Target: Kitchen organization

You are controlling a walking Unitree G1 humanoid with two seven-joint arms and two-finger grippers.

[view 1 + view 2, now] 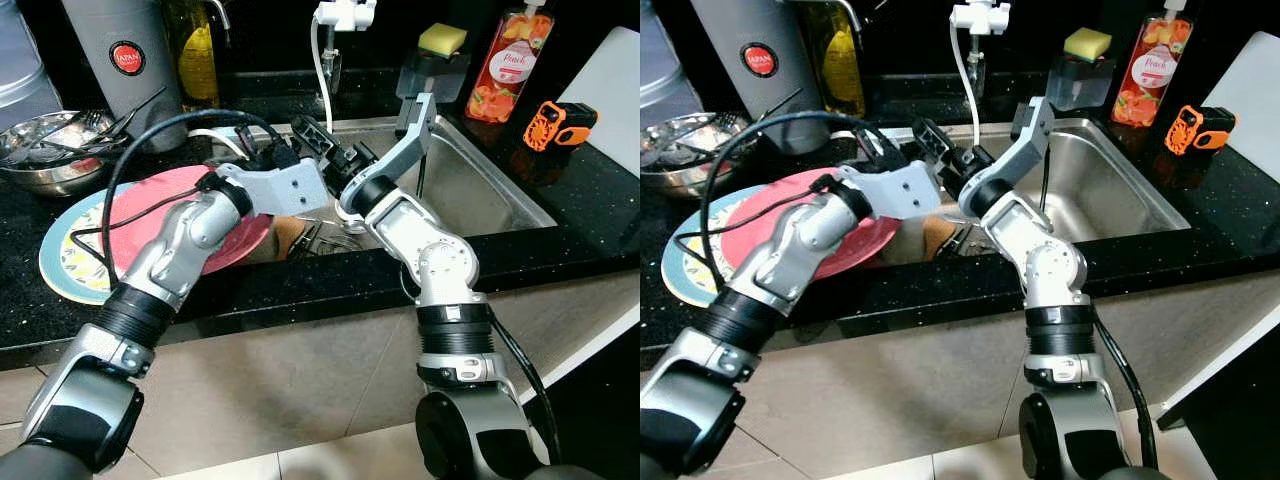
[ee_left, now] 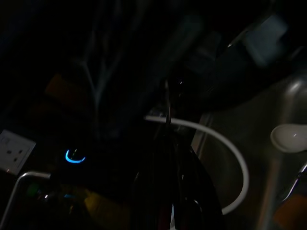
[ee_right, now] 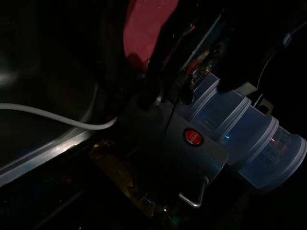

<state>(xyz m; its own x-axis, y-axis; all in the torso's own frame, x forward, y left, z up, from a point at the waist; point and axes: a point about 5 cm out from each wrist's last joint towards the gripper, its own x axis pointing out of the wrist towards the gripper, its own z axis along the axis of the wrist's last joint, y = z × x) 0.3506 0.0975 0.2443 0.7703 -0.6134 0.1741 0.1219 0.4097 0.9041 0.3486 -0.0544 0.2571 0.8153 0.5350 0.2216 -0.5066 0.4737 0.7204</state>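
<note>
A pink plate (image 1: pixel 150 205) lies on a patterned plate with a teal rim (image 1: pixel 62 262) on the black counter, left of the steel sink (image 1: pixel 470 185). My left gripper (image 1: pixel 262 150) reaches over the pink plate's far edge to the sink's left rim; the dark left wrist view does not show what it holds. My right gripper (image 1: pixel 328 145) hangs over the sink just right of it, pointing left, open with nothing between its fingers. In the right wrist view the pink plate (image 3: pixel 146 26) and a grey canister (image 3: pixel 192 143) lie ahead.
Several utensils (image 1: pixel 322 240) lie in the sink's near left corner. A metal bowl of cutlery (image 1: pixel 50 150), the grey canister (image 1: pixel 125 55) and an oil bottle (image 1: pixel 200 50) stand at the back left. Faucet with white hose (image 1: pixel 322 80), sponge (image 1: pixel 442 38), soap bottle (image 1: pixel 510 65), orange tool (image 1: pixel 558 122).
</note>
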